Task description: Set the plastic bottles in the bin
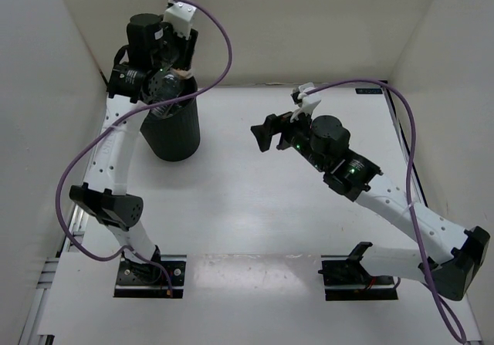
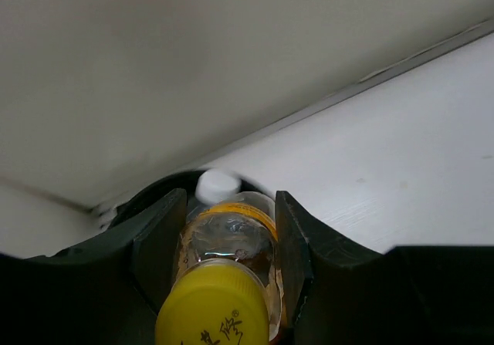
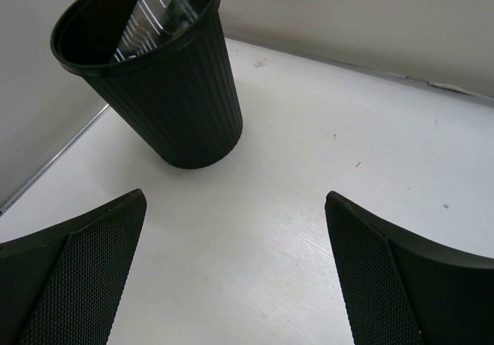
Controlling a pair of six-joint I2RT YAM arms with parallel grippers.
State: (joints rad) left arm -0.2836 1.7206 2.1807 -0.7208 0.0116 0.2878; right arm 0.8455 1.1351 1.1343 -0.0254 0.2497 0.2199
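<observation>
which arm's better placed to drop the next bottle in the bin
Left: the left end effector is shut on a yellow-capped bottle over the bin, so it likely only needs to release. The right end effector is open, empty and away from the bin.

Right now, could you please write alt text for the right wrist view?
A black bin stands on the white table, a clear bottle leaning inside with its cap above the rim. The open right gripper frames the bottom corners.
</observation>
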